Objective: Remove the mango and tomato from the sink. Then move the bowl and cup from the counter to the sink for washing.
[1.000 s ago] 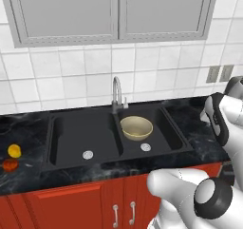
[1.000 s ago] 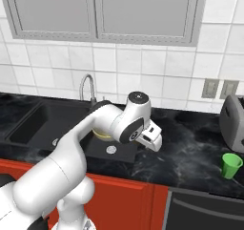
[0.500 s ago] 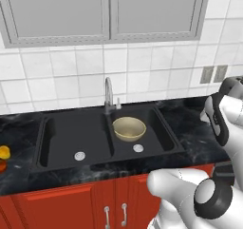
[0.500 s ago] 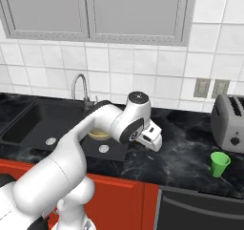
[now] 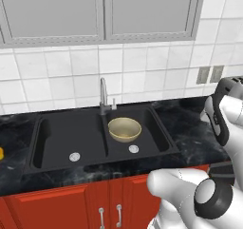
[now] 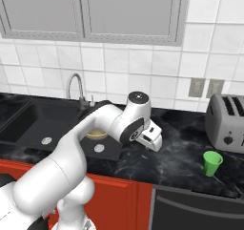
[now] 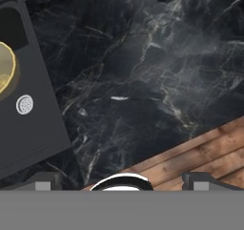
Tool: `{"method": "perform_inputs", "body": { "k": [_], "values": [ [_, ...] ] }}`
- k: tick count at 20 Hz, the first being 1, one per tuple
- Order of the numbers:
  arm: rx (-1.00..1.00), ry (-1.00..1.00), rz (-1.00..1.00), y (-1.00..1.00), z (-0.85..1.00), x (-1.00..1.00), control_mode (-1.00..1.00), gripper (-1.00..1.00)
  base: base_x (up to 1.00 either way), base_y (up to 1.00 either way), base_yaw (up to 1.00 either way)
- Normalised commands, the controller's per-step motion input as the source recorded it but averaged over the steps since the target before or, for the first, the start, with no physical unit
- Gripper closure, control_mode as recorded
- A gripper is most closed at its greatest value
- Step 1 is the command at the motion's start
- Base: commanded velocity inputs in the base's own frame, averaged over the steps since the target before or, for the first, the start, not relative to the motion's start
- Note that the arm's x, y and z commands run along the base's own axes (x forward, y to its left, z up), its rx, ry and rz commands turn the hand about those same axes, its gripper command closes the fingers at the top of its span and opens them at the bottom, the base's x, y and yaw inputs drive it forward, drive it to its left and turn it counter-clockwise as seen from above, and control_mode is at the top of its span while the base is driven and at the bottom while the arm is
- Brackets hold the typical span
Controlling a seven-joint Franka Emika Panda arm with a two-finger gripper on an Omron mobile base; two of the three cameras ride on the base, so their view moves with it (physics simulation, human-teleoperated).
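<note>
- The bowl point(image 5: 125, 128) sits inside the right basin of the black sink point(image 5: 52, 149), at about 12 o'clock from that basin's silver drain point(image 5: 134, 148) in the left base view.
- In the hand view the bowl's yellow rim point(image 7: 6, 74) shows at 9 o'clock, inside the sink, with the drain point(image 7: 25, 104) just beside it.
- The left basin holds no fruit; its own drain point(image 5: 74, 156) lies bare on the dark floor.
- A small yellow-orange shape, likely the mango point(image 5: 1, 153), peeks in at 9 o'clock at the very edge of the left base view, on the tabletop point(image 5: 190, 123) left of the sink; too little shows to be sure.
- The green cup point(image 6: 211, 162) stands upright on the dark marble tabletop, at about 4 o'clock in the right base view, in front of the silver toaster point(image 6: 227, 121) and apart from it.
- The gripper point(image 6: 153, 137) hangs over bare tabletop between sink and cup, well apart from the cup.
- Its fingers point(image 7: 202, 182) stand spread wide at the bottom of the hand view, with nothing between them.
- The curved faucet point(image 5: 103, 96) rises behind the sink divider.
</note>
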Motion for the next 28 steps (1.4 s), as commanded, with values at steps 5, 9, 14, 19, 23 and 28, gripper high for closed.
{"method": "perform_inputs", "body": {
  "k": [5, 9, 14, 19, 23, 28],
  "values": [
    [0.0, 0.0, 0.0, 0.0, 0.0, 0.0, 1.0, -1.0, 0.18, -0.27, 0.0],
    [0.0, 0.0, 0.0, 0.0, 0.0, 0.0, 1.0, -1.0, 0.16, -0.28, 0.0],
    [0.0, 0.0, 0.0, 0.0, 0.0, 0.0, 1.0, -1.0, 0.14, -0.3, 0.0],
    [0.0, 0.0, 0.0, 0.0, 0.0, 0.0, 1.0, -1.0, 0.15, -0.28, 0.0],
    [0.0, 0.0, 0.0, 0.0, 0.0, 0.0, 1.0, -1.0, 0.13, -0.32, 0.0],
    [0.0, 0.0, 0.0, 0.0, 0.0, 0.0, 1.0, -1.0, 0.13, -0.31, 0.0]
  ]
}}
